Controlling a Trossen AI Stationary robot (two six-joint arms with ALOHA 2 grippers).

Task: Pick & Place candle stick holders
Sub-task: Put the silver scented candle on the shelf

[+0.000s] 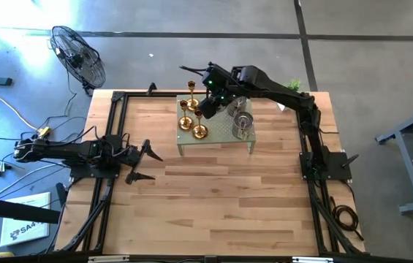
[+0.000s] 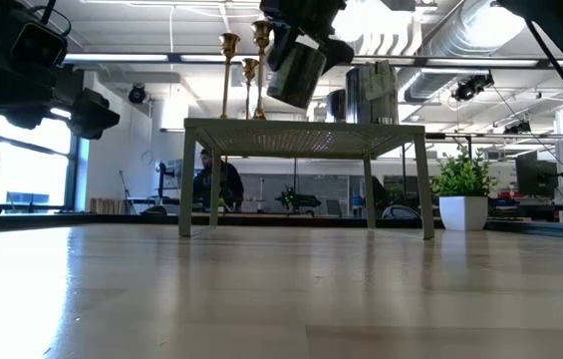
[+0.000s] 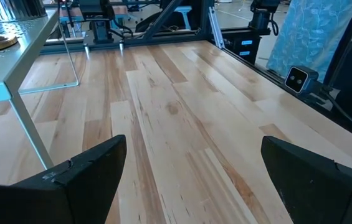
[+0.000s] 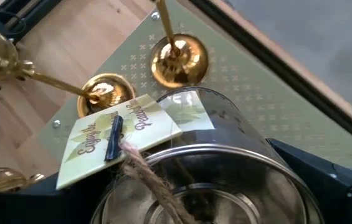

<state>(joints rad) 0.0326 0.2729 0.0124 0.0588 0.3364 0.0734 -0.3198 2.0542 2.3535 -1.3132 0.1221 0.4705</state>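
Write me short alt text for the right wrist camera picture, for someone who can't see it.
The right gripper holds a silvery glass candle holder with a paper tag on twine, above a pale perforated stand. Three gold brass holders stand on it.

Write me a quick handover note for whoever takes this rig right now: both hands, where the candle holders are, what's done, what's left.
Right hand: closed around a silvery glass holder with a paper tag, lifted above the small green stand.
Left hand: open, empty, waiting at the table's left side.
On the stand: three brass holders and at least one more glass holder.
Done: one glass holder is in the grip.
Left: set it down on the stand with the others; nothing sits on the bare table.
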